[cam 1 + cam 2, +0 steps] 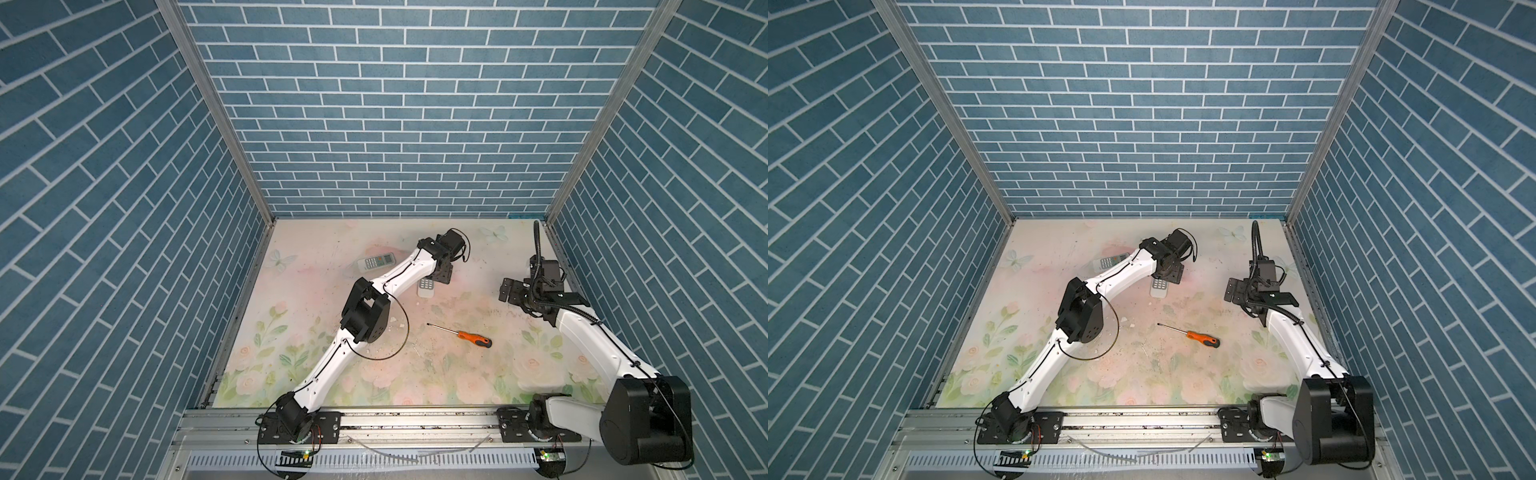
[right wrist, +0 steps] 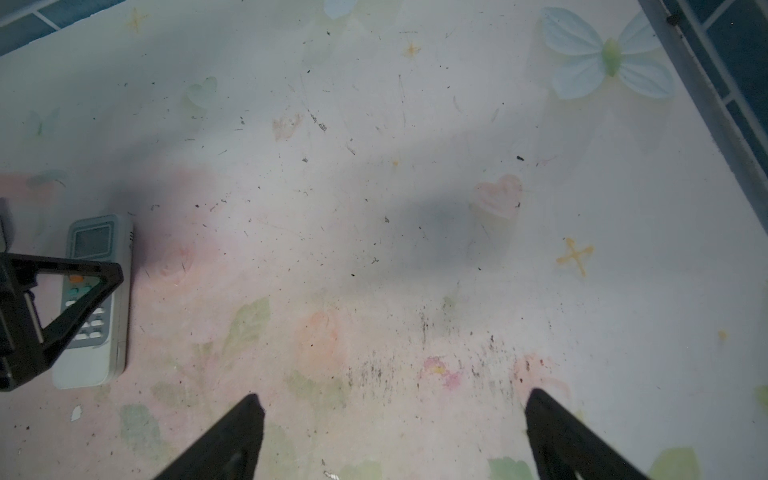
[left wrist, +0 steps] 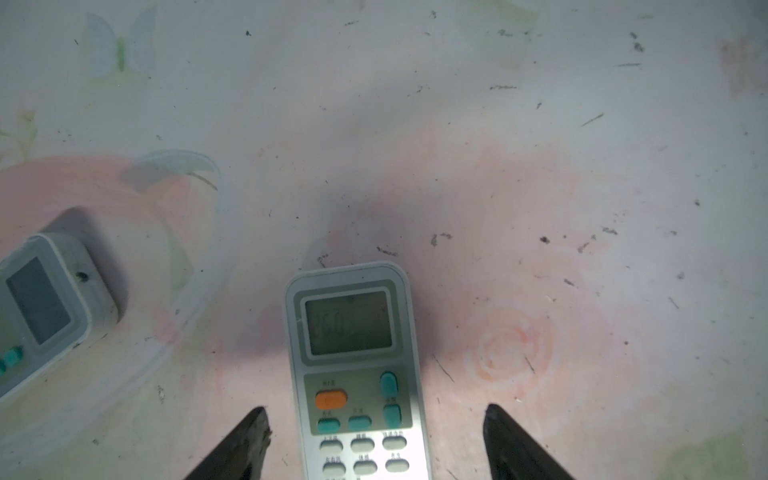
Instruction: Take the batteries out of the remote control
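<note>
Straddling the remote (image 3: 353, 324), left gripper (image 3: 374, 415): fingers (image 3: 245, 444) wide apart, remote between them, gaps both sides, not gripped. Right gripper (image 2: 395, 399) fully spread above floral mat (image 2: 374, 208), holding nothing.

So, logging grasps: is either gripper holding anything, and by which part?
Nothing held. The left gripper straddles the remote at its buttons, gaps both sides; the right gripper hangs open over the table.
</note>
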Robot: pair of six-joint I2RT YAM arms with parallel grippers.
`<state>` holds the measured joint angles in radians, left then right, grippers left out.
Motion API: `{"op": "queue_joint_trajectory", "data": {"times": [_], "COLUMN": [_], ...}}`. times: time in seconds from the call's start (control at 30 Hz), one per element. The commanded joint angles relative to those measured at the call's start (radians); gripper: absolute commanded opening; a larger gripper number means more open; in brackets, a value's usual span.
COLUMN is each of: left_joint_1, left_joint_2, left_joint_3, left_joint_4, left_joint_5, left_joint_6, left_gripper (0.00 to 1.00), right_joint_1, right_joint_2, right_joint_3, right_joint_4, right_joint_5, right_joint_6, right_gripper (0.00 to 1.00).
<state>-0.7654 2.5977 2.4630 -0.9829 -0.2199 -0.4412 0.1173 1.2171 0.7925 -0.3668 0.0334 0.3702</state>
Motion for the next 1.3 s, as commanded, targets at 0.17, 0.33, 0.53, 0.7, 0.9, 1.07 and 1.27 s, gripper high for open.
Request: {"op": "queue_joint_trajectory", "data": {"times": [0.17, 0.33, 0.53, 0.7, 0.9, 1.07, 1.27], "left_joint_1": [0.047, 0.052, 0.052, 0.054, 0.058, 0.061, 0.064], "left_joint_2": [0.040, 0.066, 0.103, 0.109, 0.117, 0.073, -0.085], "left_joint_3": [0.016, 0.051, 0.099, 0.099, 0.096, 0.034, -0.187], "left_joint_4": [-0.044, -0.059, -0.076, -0.079, -0.091, -0.040, 0.125], "left_joint_5": [0.078, 0.102, 0.130, 0.133, 0.131, 0.146, 0.193], "left_joint_6": [-0.013, -0.005, -0.003, -0.001, -0.007, -0.018, -0.062], "left_gripper": [0.81, 0.81, 0.79, 0.72, 0.58, 0.47, 0.43], "right_joint_1": [0.004, 0.002, 0.003, 0.004, 0.004, 0.005, 0.014], "right_joint_2": [0.015, 0.013, 0.006, 0.007, 0.016, 0.015, 0.010], "right_joint_3": [-0.027, -0.030, -0.030, -0.035, -0.035, -0.032, -0.028], "right_joint_4": [0.015, 0.015, 0.013, 0.017, 0.018, 0.026, 0.045], "right_joint_5": [-0.018, -0.020, -0.020, -0.024, -0.033, -0.092, -0.182], "right_joint_6": [0.021, 0.022, 0.025, 0.024, 0.025, 0.016, 0.012], "right_gripper": [0.98, 0.98, 0.97, 0.97, 0.96, 0.93, 0.79]}}
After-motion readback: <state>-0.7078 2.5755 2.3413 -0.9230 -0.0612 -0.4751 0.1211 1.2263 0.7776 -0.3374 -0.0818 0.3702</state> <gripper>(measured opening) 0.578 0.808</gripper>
